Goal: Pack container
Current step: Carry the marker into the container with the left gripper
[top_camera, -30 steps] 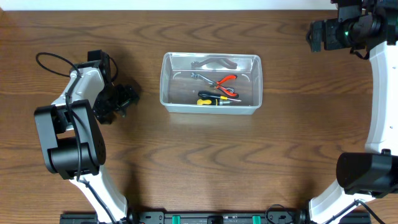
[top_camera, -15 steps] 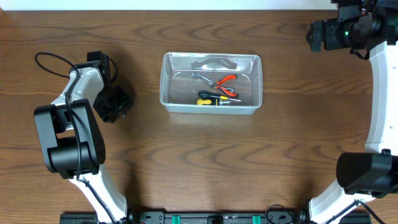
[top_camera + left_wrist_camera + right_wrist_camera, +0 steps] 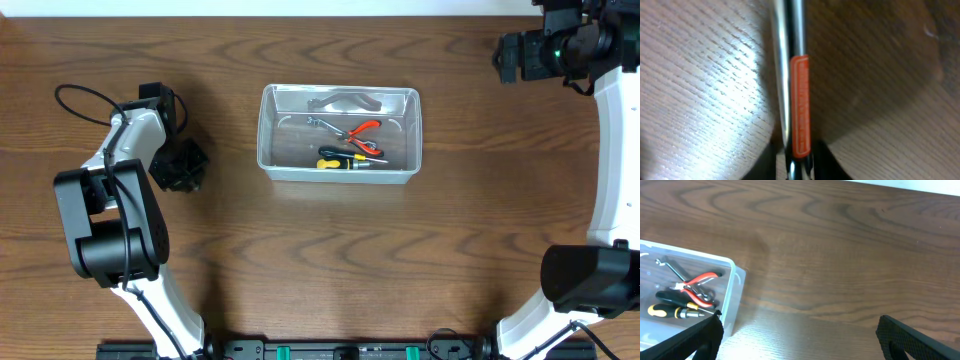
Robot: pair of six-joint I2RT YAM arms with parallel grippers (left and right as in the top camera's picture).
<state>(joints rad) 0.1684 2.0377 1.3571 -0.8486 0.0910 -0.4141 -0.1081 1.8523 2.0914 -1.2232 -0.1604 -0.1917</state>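
The clear plastic container sits mid-table and holds red-handled pliers, a yellow-and-black screwdriver and a small wrench. Left of it, my left gripper points down at the table. In the left wrist view its dark jaws press both sides of a chrome metal tool with an orange label, lying on the wood; my left gripper is shut on it. The overhead view hides this tool under the gripper. My right gripper hangs wide open, empty, right of the container.
The wood-grain table stretches around the container. A black cable loops off the left arm. The right arm runs along the right edge, its gripper at the far right corner.
The left gripper's jaws have closed from wide open onto the chrome tool. The right arm and the container have not moved.
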